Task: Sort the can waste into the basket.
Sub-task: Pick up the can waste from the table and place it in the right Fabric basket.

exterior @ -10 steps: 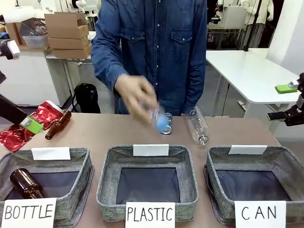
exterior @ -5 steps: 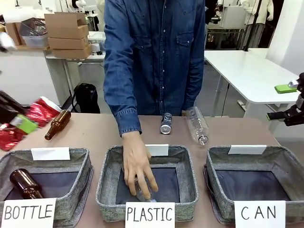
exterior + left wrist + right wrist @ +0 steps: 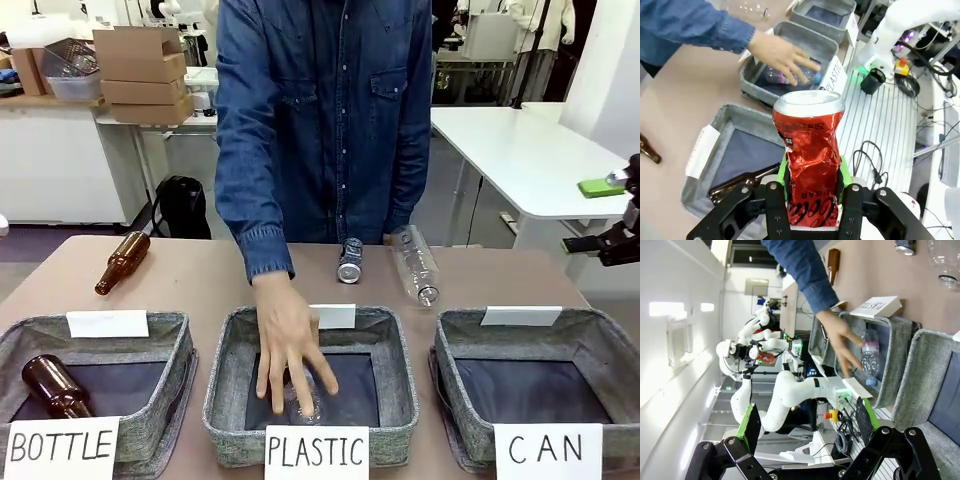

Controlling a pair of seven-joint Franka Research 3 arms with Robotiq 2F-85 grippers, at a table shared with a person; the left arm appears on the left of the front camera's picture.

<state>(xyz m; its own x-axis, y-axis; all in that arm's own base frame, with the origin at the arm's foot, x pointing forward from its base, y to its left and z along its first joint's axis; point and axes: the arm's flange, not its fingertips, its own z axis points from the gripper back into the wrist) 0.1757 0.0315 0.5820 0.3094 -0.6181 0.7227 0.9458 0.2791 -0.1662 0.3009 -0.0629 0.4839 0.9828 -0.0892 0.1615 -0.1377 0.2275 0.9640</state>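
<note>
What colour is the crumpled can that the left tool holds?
The can is shiny red with a silver top, clearest in the left wrist view.

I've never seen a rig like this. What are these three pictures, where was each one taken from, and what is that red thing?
A two-armed robot shares a table with a person. The wide picture looks across the table from between the arms. The other two come from cameras on the wrists, each looking along its claw, called a gripper. The left gripper is shut on a crumpled red can. The right gripper is open and holds nothing. Three baskets stand in front: BOTTLE basket, PLASTIC basket, CAN basket. The person's hand is on a clear bottle in the PLASTIC basket. A Pepsi can, a second clear bottle and a brown bottle lie on the table; another brown bottle lies in the BOTTLE basket.
</note>
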